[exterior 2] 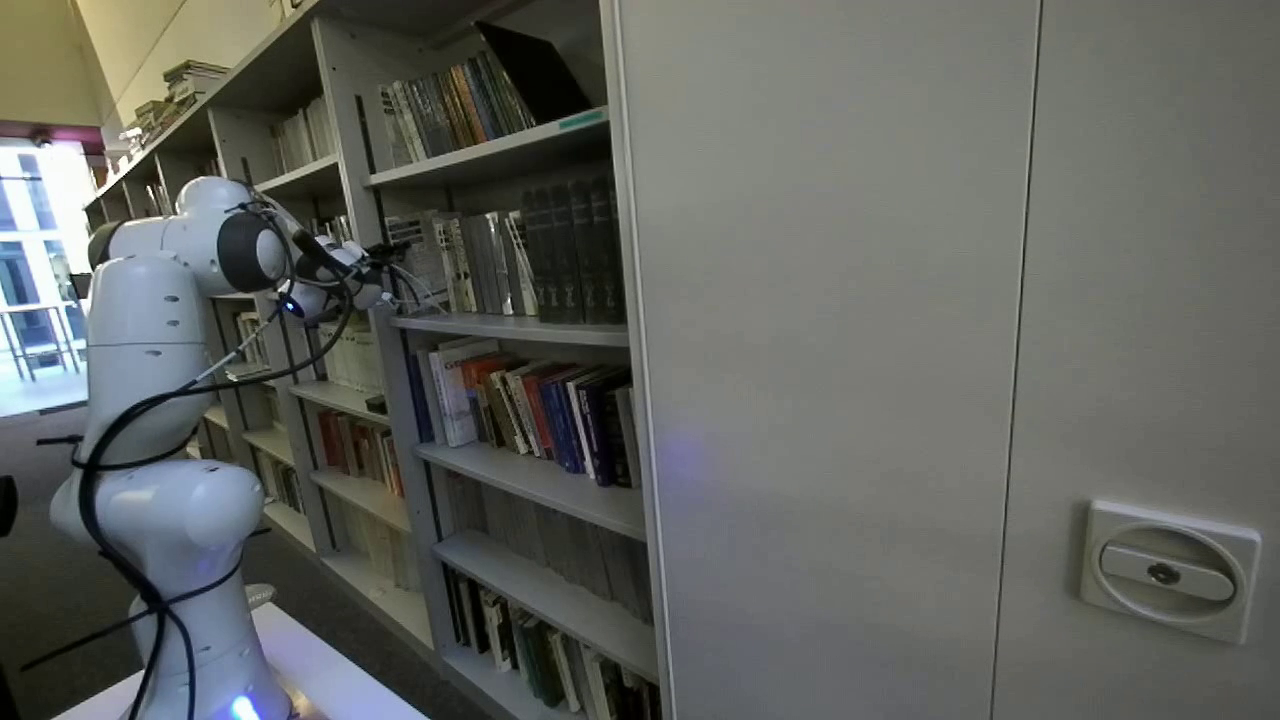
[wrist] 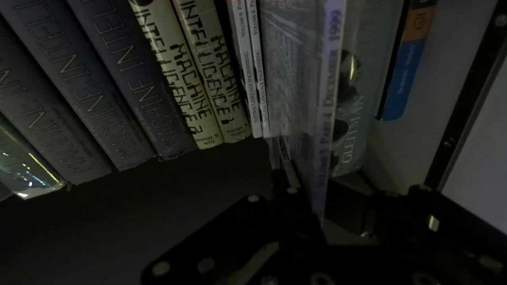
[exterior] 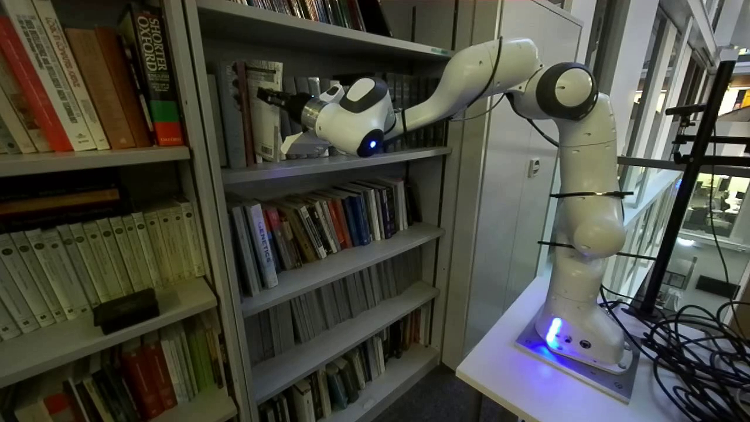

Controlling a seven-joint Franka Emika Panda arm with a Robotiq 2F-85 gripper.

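Note:
A thin pale journal (wrist: 329,99), its spine lettered "Volume 5 Part 4 December 1999", stands out from the row in the wrist view. My gripper (wrist: 313,188) is shut on it, a dark finger on each side; shadow hides most of the pads. To the right are a greenish "Gleitman" book (wrist: 352,134) and a blue-and-orange one (wrist: 406,83). Left of the journal lean two thin white volumes (wrist: 251,79) and yellow "Machine Intelligence" books (wrist: 210,75). In an exterior view the gripper (exterior: 262,97) overlaps a pale book with a barcode (exterior: 268,132).
The shelf board (exterior: 340,164) runs under the arm, with another board (exterior: 328,35) above. An upright panel (wrist: 404,158) closes the row beside the gripper. Dark-spined books (exterior 2: 575,250) fill the shelf's far end. Cables (exterior: 691,351) lie coiled by the base on the white table (exterior: 498,340).

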